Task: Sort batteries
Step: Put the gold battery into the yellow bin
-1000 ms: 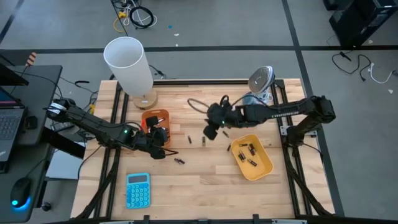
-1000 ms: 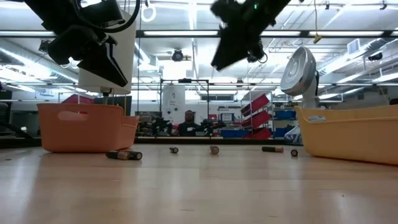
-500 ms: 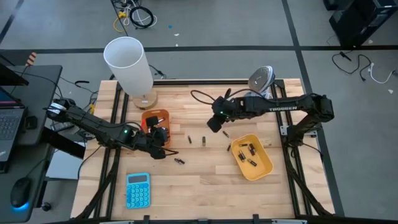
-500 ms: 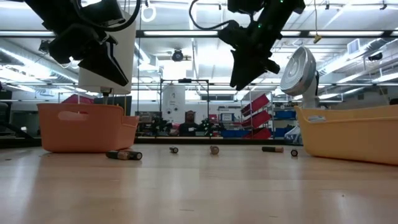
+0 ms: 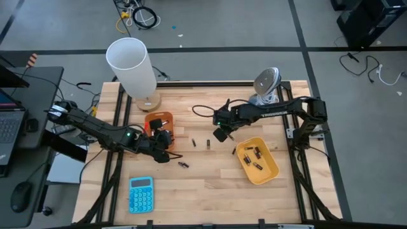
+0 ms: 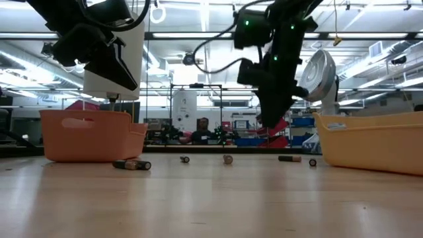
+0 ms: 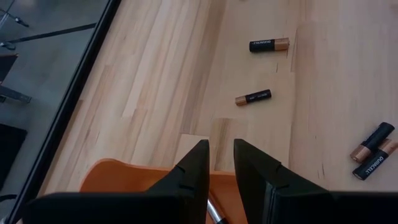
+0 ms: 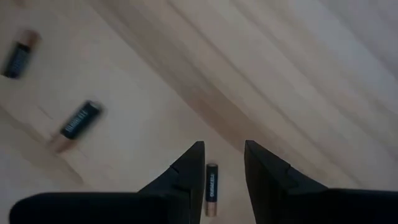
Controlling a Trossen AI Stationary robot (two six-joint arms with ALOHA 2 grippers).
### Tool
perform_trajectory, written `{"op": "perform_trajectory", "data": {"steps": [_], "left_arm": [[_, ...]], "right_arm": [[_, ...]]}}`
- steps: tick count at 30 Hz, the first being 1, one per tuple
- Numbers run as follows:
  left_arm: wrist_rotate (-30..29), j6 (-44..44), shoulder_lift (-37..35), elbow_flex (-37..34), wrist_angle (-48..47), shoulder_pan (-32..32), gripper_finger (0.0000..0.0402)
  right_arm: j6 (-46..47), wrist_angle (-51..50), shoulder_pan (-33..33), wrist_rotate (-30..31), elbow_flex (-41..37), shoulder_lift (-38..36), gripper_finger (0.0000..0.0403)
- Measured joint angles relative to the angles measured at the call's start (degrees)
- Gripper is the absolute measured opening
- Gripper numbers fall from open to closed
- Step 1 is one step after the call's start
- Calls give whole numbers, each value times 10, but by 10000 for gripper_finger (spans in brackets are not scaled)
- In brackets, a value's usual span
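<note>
Loose batteries lie on their sides on the wooden table: two (image 5: 193, 142) (image 5: 207, 144) near its middle, one pair (image 5: 183, 165) nearer the front. More lie in the yellow tray (image 5: 272, 170). My right gripper (image 5: 220, 133) hovers open, pointing down, over a dark battery with a copper end (image 8: 211, 185); the fingers stand on either side of it and above it. My left gripper (image 7: 221, 155) hangs slightly open over the orange tray's rim (image 7: 118, 177), holding nothing. In the low view the right gripper (image 6: 271, 121) is clear of the tabletop.
A tall white cylinder (image 5: 132, 62) stands at the far left and a small fan (image 5: 266, 81) at the far right. A blue calculator (image 5: 140, 193) lies near the front edge. Bare wood stretches between the two trays and toward the front.
My right gripper has come down from high above the table toward the batteries near the yellow tray and has tipped over until its fingers point down. My left arm has kept still.
</note>
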Motion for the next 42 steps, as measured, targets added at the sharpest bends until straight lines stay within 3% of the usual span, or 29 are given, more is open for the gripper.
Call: {"op": "perform_trajectory", "data": {"steps": [8, 33, 37, 42], "left_arm": [[0, 1, 0, 0, 0, 0, 76], [-3, 12, 0, 0, 0, 1, 76], [-3, 12, 0, 0, 0, 1, 76], [-3, 11, 0, 0, 0, 1, 76]], "right_arm": [[-2, -8, 2, -48, 0, 55, 99], [-35, -24, 14, -58, 0, 92, 98], [-44, -22, 14, -56, 0, 92, 82], [-60, -20, 12, -59, 0, 92, 33]]}}
